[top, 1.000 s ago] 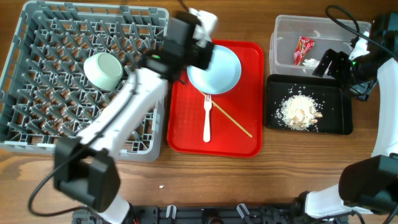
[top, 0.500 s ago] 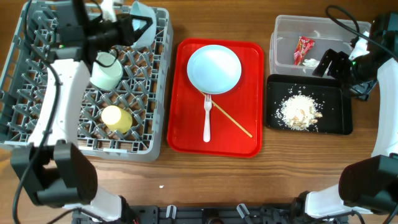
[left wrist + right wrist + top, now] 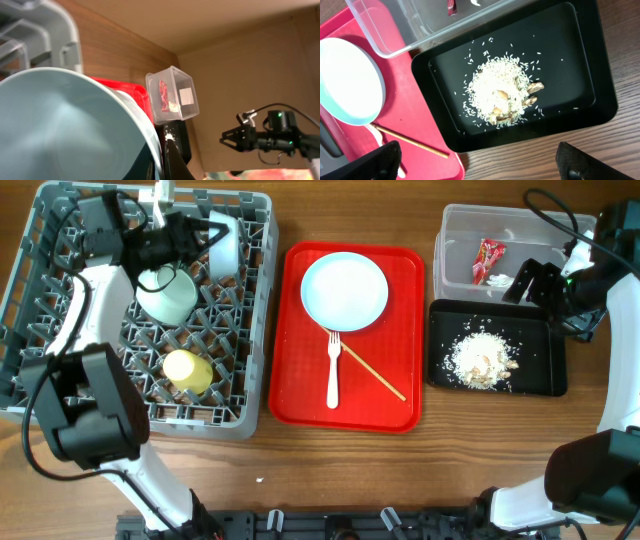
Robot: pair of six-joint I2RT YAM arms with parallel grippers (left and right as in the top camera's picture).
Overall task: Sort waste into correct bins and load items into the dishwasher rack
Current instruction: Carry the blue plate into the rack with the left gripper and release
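A: Need the left end effector (image 3: 203,235) first. Pinching anything?
B: Yep, pressed together on the rim of a pale blue round bowl (image 3: 224,246). Holding it tipped on its side over the far right part of the large square grey plastic dishwasher rack (image 3: 30,408). Can't tell if touching the pegs.
A: Noted. Anything else in the rack?
B: Logging a second pale blue bowl (image 3: 170,298) just beside the held one, and a small yellow-green cup (image 3: 187,370) nearer the front among the pegs.
A: And the right end effector (image 3: 479,161)?
B: Spread wide, gripping nothing. Hanging above the shallow black rectangular tray (image 3: 445,135), apart from it.
A: Waste?
B: Tagging crumbly beige food scraps (image 3: 497,92) heaped mid black tray; red crinkly snack wrapper (image 3: 487,258) and crumpled white napkin (image 3: 499,280) inside the clear plastic rectangular tub (image 3: 455,225), just behind that tray.
A: Sitting on the red flat serving tray (image 3: 300,390)?
B: Marking a pale blue round plate (image 3: 344,290) at its far end, a white fork (image 3: 333,375) below it, a thin wooden chopstick (image 3: 376,374) slanting away from the fork's neck. All on the wooden table (image 3: 450,450).
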